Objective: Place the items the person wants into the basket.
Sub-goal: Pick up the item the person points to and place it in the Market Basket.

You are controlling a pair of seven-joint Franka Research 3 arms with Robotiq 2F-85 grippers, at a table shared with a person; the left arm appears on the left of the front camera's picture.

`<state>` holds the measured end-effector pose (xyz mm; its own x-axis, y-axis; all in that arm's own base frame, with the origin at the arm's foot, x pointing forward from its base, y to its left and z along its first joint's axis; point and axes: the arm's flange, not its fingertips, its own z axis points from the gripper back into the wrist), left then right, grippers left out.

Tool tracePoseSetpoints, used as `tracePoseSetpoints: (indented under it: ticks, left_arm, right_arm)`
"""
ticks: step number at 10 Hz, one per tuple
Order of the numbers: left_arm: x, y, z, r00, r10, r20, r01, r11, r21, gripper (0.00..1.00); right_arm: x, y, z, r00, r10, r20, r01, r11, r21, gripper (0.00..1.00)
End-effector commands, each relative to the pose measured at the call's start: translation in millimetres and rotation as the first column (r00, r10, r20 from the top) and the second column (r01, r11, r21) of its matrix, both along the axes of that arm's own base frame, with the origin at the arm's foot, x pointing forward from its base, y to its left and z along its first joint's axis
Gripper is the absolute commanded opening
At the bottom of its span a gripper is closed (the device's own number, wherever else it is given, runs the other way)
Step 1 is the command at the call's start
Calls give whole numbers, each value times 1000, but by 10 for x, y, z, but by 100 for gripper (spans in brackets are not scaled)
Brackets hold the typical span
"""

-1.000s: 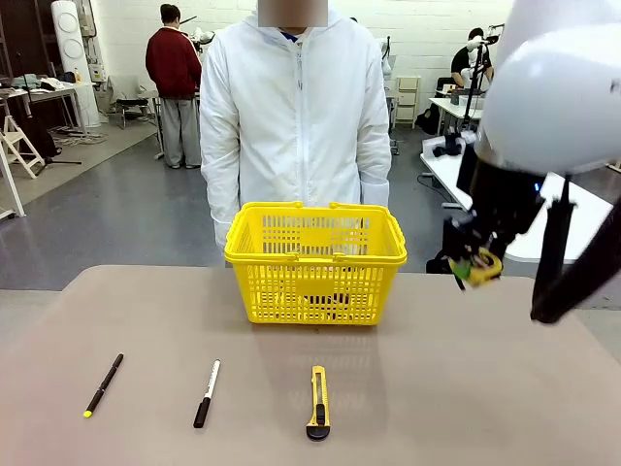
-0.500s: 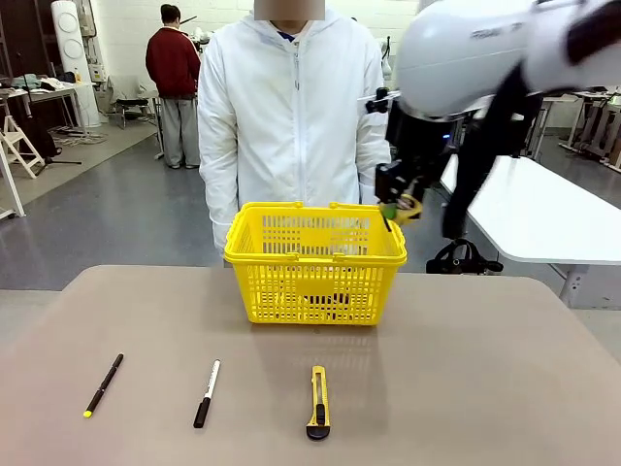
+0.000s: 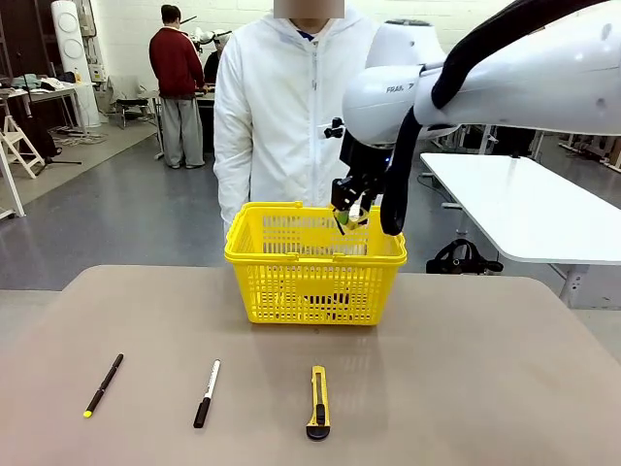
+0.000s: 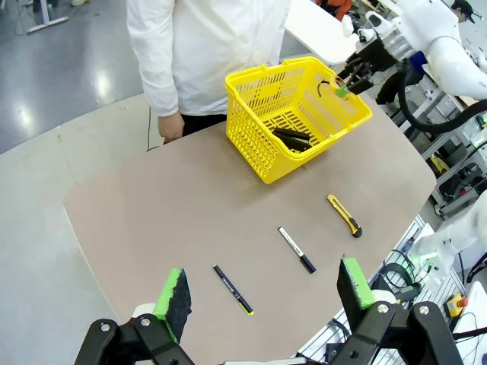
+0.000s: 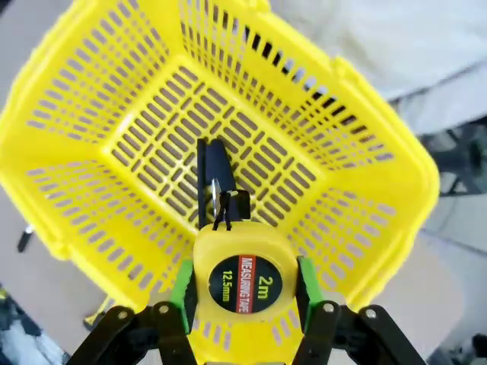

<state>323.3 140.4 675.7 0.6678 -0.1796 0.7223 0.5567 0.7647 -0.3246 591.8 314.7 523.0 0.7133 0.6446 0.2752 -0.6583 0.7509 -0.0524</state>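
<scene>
While the right tool [image 3: 346, 216] hangs over the yellow basket [image 3: 315, 260], its green pads clamp the round tape measure [image 5: 245, 281] above the open inside. The utility knife [image 3: 318, 401] lies on the bench [image 3: 466, 388], nearer than the basket, with a marker [image 3: 207, 393] to its left. The left tool [image 4: 262, 293] hovers high, jaws wide, holding nothing. The person [image 3: 291, 116] stands just beyond the basket.

There is one basket [image 3: 315, 291], one tape measure [image 5: 245, 280], one utility knife [image 3: 318, 400], and, on the bench, one pen and one marker [image 3: 207, 392].
</scene>
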Motion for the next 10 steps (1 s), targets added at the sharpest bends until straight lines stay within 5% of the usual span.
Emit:
tracePoseSetpoints:
  ticks: [1,7,8,9,10]
  left_arm:
    - [-11,8,-6,1000,-14,14,14,1000,-11,100]
    - [-11,8,-6,1000,-14,14,14,1000,-11,100]
    - [-11,8,-6,1000,-14,14,14,1000,-11,100]
    - [-11,8,-6,1000,-14,14,14,1000,-11,100]
    - [-11,8,-6,1000,-14,14,14,1000,-11,100]
  right_arm:
    - [151,19,-147,999,47,-22,-46,998,36,0]
    - [303,142,-749,989,98,-106,-97,995,18,0]
    - [301,146,-746,989,98,-114,-96,995,20,72]
    - [294,145,-748,987,105,-120,-104,994,11,100]
    - [297,142,-746,987,107,-121,-106,994,12,100]
